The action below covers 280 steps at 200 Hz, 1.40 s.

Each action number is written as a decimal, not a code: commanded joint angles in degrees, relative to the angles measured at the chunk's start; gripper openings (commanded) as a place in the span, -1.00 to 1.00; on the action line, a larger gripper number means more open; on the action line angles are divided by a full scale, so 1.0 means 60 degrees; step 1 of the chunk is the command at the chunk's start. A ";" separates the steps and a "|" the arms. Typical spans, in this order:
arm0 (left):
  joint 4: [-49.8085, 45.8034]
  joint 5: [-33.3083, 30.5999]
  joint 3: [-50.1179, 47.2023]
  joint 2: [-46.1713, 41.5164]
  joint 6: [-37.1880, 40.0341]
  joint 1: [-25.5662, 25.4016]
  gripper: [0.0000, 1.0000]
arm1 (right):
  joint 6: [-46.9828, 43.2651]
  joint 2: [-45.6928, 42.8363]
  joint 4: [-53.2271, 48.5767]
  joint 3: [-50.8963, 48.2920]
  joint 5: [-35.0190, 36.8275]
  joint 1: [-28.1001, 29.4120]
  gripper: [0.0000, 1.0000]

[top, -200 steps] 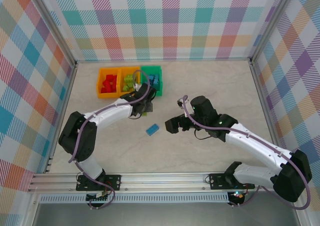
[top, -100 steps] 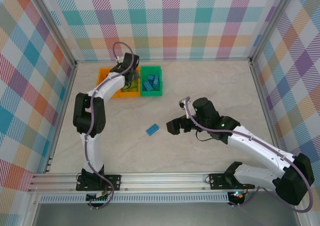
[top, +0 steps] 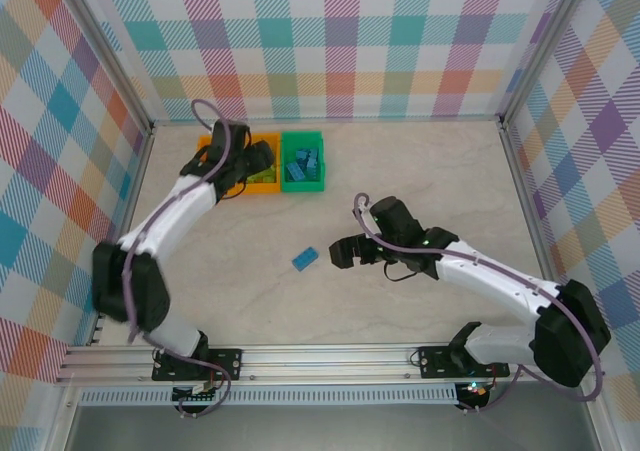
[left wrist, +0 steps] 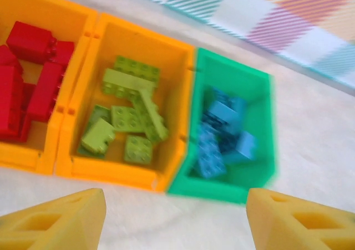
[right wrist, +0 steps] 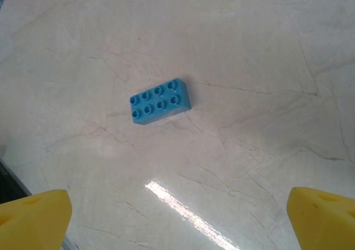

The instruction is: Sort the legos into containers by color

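Top external view, starting at my left: my left gripper (top: 258, 160) hangs above the orange bins near the far wall. On the left wrist camera its yellow fingers (left wrist: 61, 222) stand spread apart with nothing between them, so that hand is released and empty. Below it the three containers sit touching in a row. The left orange bin (left wrist: 28, 158) holds the red bricks (left wrist: 30, 72). Next to it, the middle orange bin (left wrist: 111, 172) holds the lime bricks (left wrist: 130, 120). The green bin (left wrist: 211, 192) on the right holds the light blue bricks (left wrist: 222, 139), piled loosely.

Further right and nearer to me, one loose light blue brick (top: 305, 259) lies alone on the pale table (top: 420, 171), well apart from the bins. It lies flat, studs up. My right gripper (top: 341, 253) is just beside it on the right. On the right wrist camera the brick (right wrist: 160, 101) lies ahead of my wide-spread fingers (right wrist: 33, 219), untouched; that hand too is released and empty.
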 commanded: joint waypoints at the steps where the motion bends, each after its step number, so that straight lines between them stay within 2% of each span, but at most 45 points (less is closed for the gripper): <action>1: 0.0060 0.0357 -0.1026 -0.1971 0.0777 -0.0949 0.38 | 0.0540 0.0559 0.0376 0.0313 0.0207 0.0290 0.99; 46: -0.3317 0.0617 -0.1646 -0.4961 0.2746 -0.2962 0.53 | -0.0176 0.2347 0.0920 0.1070 0.0820 0.1346 0.99; 75: -0.5246 0.1659 -0.1728 -0.6380 0.3429 -0.3168 0.57 | -0.1157 0.3747 0.0587 0.1982 0.1397 0.1907 0.99; 99: -0.6163 0.2373 -0.1820 -0.7190 0.3094 -0.3211 0.60 | -0.1996 0.4617 0.0401 0.2638 0.1861 0.2121 0.99; 117: -0.6032 0.4045 -0.1908 -0.7500 0.2938 -0.3212 0.65 | -0.2516 0.5239 0.0181 0.3139 0.2266 0.2144 0.99; 126: -0.6073 0.4471 -0.1901 -0.7493 0.2831 -0.3212 0.70 | -0.2754 0.5514 0.0094 0.3358 0.2524 0.2145 0.99; 174: -0.6605 0.4251 -0.2505 -0.7038 0.1637 -0.3212 0.96 | -0.3072 0.6443 0.0114 0.3862 0.2578 0.2150 0.99; 204: -0.7035 0.3033 -0.2949 -0.6944 0.1156 -0.3212 1.00 | -0.2824 0.6535 0.0507 0.3625 0.2348 0.2136 0.63; 249: -0.6490 0.3387 -0.3147 -0.7062 0.1215 -0.3212 1.00 | -0.2755 0.6428 0.0930 0.3329 0.2239 0.2091 0.16; 280: -0.6453 0.3441 -0.3023 -0.6966 0.1216 -0.3210 1.00 | -0.2365 0.5851 0.1252 0.3038 0.2068 0.1920 0.02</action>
